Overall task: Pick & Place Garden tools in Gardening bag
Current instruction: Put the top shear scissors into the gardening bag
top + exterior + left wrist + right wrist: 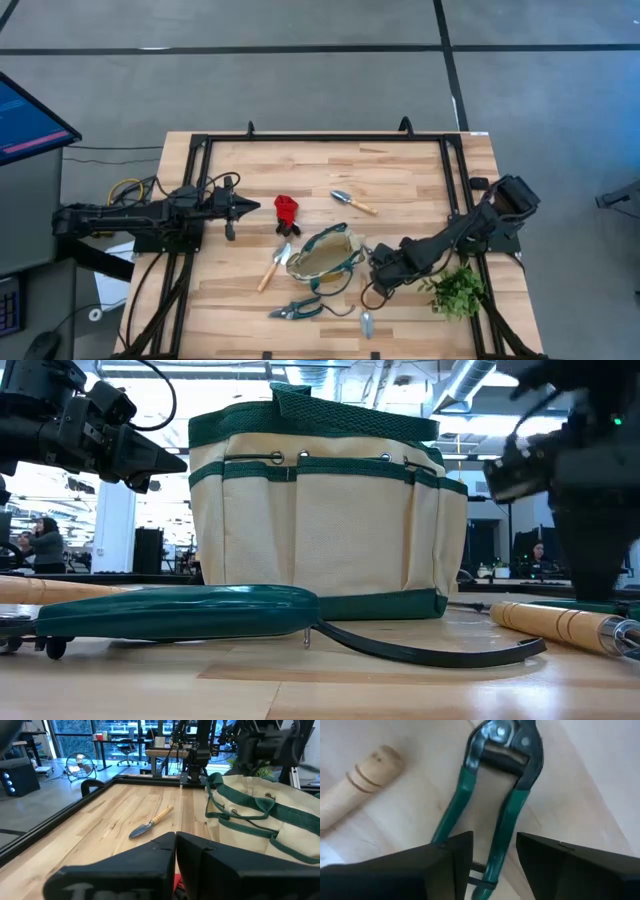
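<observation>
While our left pincer [250,207] waits closed, our open right pincer [492,852] straddles pruner handles [507,820]; next, squeeze.

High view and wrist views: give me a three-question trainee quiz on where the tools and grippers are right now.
1. True or false: the wooden-handled trowel already lies inside the gardening bag.
2. Which thing lies between the open fingers of the right gripper? A) a handle of the green-handled shears B) that trowel C) a watering can
3. Fill in: the left gripper, close beside the red item, has its fingers ___ (open or shut).

Key: 1 false, it lies on the tabletop apart from the bag; 2 A; 3 shut.
</observation>
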`<control>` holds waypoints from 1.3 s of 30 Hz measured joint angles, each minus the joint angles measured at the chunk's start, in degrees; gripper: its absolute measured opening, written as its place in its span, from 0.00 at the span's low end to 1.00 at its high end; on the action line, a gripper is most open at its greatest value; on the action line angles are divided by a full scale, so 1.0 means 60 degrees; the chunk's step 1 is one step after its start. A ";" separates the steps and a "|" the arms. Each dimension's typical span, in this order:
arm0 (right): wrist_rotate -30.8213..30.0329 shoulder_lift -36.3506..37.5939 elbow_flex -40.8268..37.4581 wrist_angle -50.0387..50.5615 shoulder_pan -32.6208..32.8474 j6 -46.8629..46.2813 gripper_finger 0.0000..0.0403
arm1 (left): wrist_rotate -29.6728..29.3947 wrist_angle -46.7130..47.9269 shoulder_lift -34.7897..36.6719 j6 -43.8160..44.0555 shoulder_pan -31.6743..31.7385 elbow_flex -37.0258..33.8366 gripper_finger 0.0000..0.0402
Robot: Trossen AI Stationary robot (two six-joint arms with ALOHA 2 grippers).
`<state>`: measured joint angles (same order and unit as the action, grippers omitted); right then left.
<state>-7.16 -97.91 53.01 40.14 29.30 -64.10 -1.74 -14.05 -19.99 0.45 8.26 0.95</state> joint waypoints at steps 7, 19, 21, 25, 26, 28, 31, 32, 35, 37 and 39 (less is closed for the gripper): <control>0.0158 -0.0383 0.0057 -0.0034 0.0054 0.0126 0.28 | -0.0011 -0.0046 0.0000 0.0004 0.0002 0.0000 0.00; 0.0246 0.0620 -0.0007 0.1287 0.0035 0.0010 0.05 | -0.0044 -0.0043 0.0000 0.0004 0.0000 0.0000 0.00; 0.0245 0.0945 -0.0015 0.1807 0.0033 -0.0046 0.05 | -0.0042 -0.0043 0.0000 0.0004 0.0002 0.0000 0.00; 0.0190 0.1705 0.0320 0.2963 0.0029 -0.0063 0.05 | -0.0040 -0.0043 0.0000 0.0004 0.0002 0.0000 0.00; 0.0118 0.1884 0.0446 0.3249 0.0030 -0.0072 0.05 | -0.0040 -0.0043 0.0000 0.0004 -0.0001 0.0000 0.00; -0.0073 0.2220 0.0822 0.3801 0.0036 -0.0072 0.05 | -0.0040 -0.0043 0.0000 0.0000 0.0001 0.0000 0.00; -0.0327 0.2560 0.1487 0.4952 0.0033 -0.0085 0.05 | -0.0040 -0.0048 0.0000 -0.0006 0.0002 0.0000 0.00; -0.0491 0.2607 0.1741 0.5350 0.0033 -0.0081 0.05 | -0.0040 -0.0050 0.0000 -0.0009 0.0002 0.0000 0.00; -0.1167 0.2627 0.2594 0.6514 0.0017 0.0059 0.05 | -0.0036 -0.0052 0.0000 -0.0015 0.0000 0.0000 0.00; -0.1664 0.2540 0.3165 0.7107 -0.0080 0.0456 0.05 | -0.0036 -0.0057 0.0000 -0.0021 0.0002 0.0000 0.00; -0.2326 0.2493 0.3606 0.7185 -0.0201 0.1260 0.05 | -0.0036 -0.0061 0.0000 -0.0022 0.0000 0.0000 0.00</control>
<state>-21.11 -82.96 74.65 83.25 28.09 -56.54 -1.96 -14.41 -19.99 0.32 8.26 0.95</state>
